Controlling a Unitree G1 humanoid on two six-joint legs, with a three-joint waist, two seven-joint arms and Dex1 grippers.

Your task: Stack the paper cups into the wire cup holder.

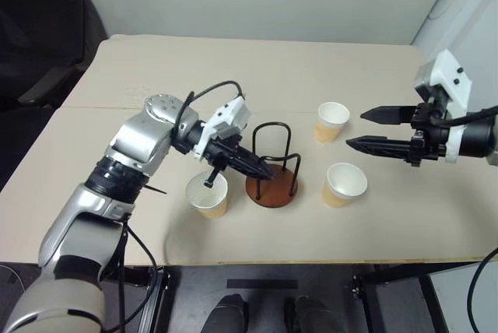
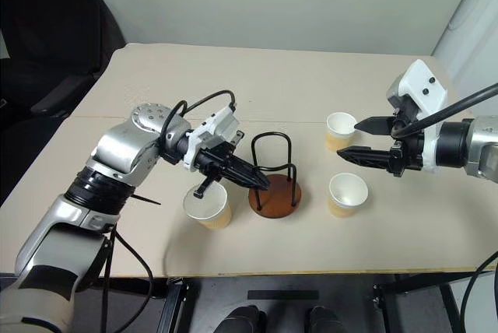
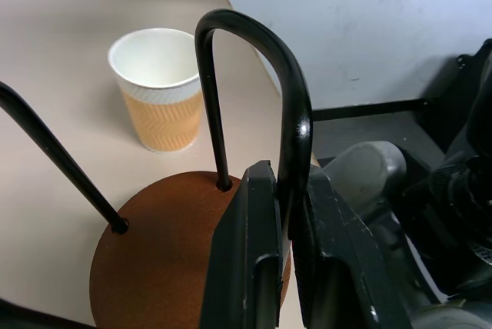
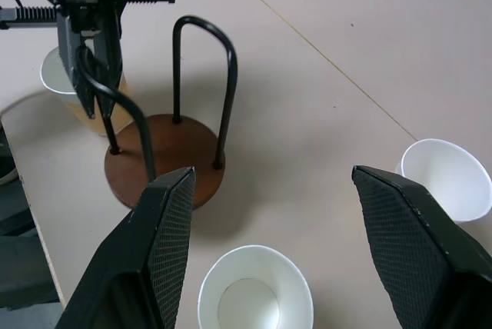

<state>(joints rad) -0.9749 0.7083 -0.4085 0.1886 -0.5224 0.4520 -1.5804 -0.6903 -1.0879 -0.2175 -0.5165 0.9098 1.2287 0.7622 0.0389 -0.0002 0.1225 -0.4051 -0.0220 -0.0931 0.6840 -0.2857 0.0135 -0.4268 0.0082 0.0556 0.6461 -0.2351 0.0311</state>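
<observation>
Near the front edge of the pale surface (image 1: 373, 232), a paper cup (image 1: 208, 195) stands upright just left of the wire holder (image 1: 272, 170). Part of its rim is hidden behind the left gripper (image 1: 261, 168), so what lies inside it is hard to make out. The left fingers (image 3: 254, 267) are pressed together on one of the holder's black wire loops, pinching it near its top; in the left wrist view the loop disappears between them. The holder stands close to the front edge, about midway along it. It is a set of thin, glossy black wire hoops rising from a round, matte reddish-brown disc, and no cup sits in it.

Right of the holder, a second cup (image 1: 343, 184) stands upright and apart from it; its white inside is bare. Its outer wall is tan-orange with a faint zigzag texture, tapering downward, under a white rolled rim. A third cup (image 1: 332, 121) stands farther back, toward the middle of the surface, also upright and with nothing in it.

The right gripper (image 1: 358, 128) hangs above the surface between these two cups, its dark textured fingers spread wide and holding nothing; its arm is cut off by the right side of the head views.
</observation>
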